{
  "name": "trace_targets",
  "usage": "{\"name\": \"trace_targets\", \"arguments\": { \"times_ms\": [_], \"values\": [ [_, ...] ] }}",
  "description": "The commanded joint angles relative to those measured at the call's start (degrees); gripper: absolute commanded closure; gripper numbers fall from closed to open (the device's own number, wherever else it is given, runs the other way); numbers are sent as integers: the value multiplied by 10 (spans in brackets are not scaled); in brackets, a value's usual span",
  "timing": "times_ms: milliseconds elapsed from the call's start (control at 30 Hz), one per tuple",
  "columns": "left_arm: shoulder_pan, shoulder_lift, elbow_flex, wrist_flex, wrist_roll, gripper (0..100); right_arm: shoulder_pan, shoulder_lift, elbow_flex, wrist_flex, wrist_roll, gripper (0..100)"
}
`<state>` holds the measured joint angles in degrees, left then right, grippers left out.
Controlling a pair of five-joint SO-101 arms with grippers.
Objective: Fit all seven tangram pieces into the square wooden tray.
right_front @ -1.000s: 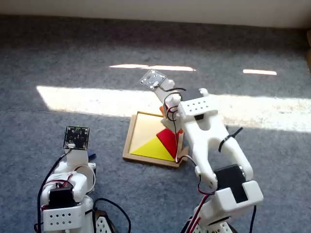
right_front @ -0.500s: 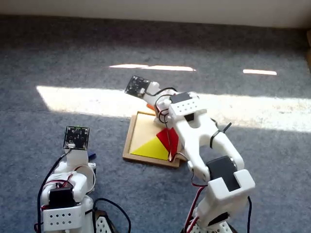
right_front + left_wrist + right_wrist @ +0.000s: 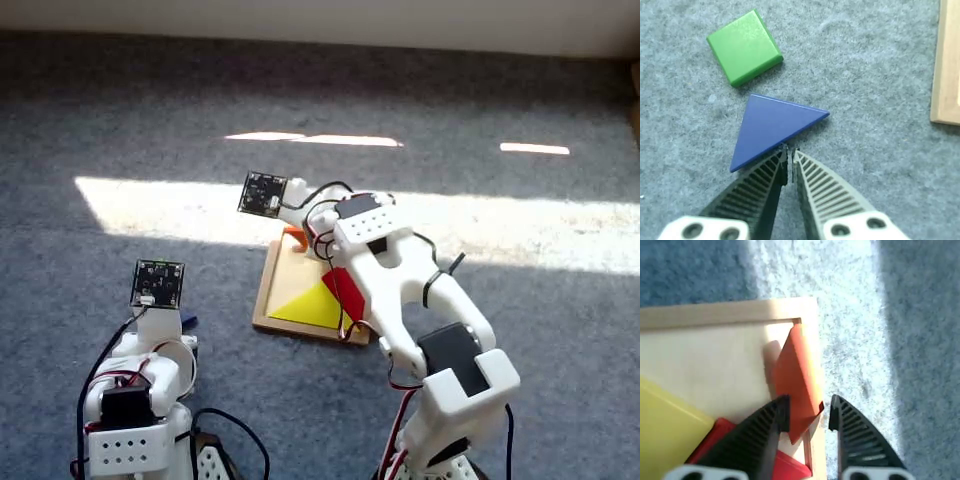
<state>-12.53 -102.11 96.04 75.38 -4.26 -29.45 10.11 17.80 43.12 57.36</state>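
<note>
The square wooden tray [image 3: 268, 282] lies on the carpet with a yellow triangle [image 3: 305, 303] and a red piece [image 3: 345, 288] in it. My right gripper [image 3: 807, 407] is over the tray's far left corner, shut on an orange piece [image 3: 796, 372] that tilts above the tray floor against the rim [image 3: 809, 310]. In the high view the orange piece [image 3: 294, 237] shows just under the right arm's camera. My left gripper [image 3: 789, 150] is shut, its tips touching the edge of a blue triangle [image 3: 771, 128] flat on the carpet. A green square [image 3: 744, 46] lies just beyond.
The tray's edge [image 3: 946, 65] lies close to the blue triangle in the left wrist view. The left arm [image 3: 140, 385] sits at the near left, the right arm's base [image 3: 455, 400] at the near right. Grey carpet with a sunlit band surrounds the tray.
The right arm swung left along the tray's far side, carrying the orange piece from near the middle of that side to the far left corner. The left arm has not moved.
</note>
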Motion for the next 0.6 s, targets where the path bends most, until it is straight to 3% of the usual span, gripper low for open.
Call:
{"name": "trace_targets", "arguments": {
  "times_ms": [0,300,567],
  "values": [
    [-7,-23,11,4,-4,957,-7,-9,-23,-4,5,832],
    [-7,-23,11,4,-4,957,-29,-11,-29,107,3,832],
    [-7,-23,11,4,-4,957,-36,-9,-73,109,-106,828]
  ]
}}
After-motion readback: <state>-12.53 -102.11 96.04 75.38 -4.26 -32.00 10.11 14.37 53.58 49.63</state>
